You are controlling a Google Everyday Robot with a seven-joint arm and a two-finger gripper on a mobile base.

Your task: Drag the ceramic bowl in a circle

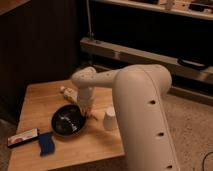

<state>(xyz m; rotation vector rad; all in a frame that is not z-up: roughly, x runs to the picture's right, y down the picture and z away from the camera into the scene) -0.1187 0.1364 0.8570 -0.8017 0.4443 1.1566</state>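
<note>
— Where's the bowl (66,121)?
— On the wooden table (100,146), left of the cup (110,119); the gripper (86,111), pressed together, sits at its right rim
— The room?
— Dark shelving (131,50), speckled floor (192,125)

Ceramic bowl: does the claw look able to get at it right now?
Probably yes: the claw sits shut at the rim of the ceramic bowl, on the side facing the white cup, with nothing between them.
</note>
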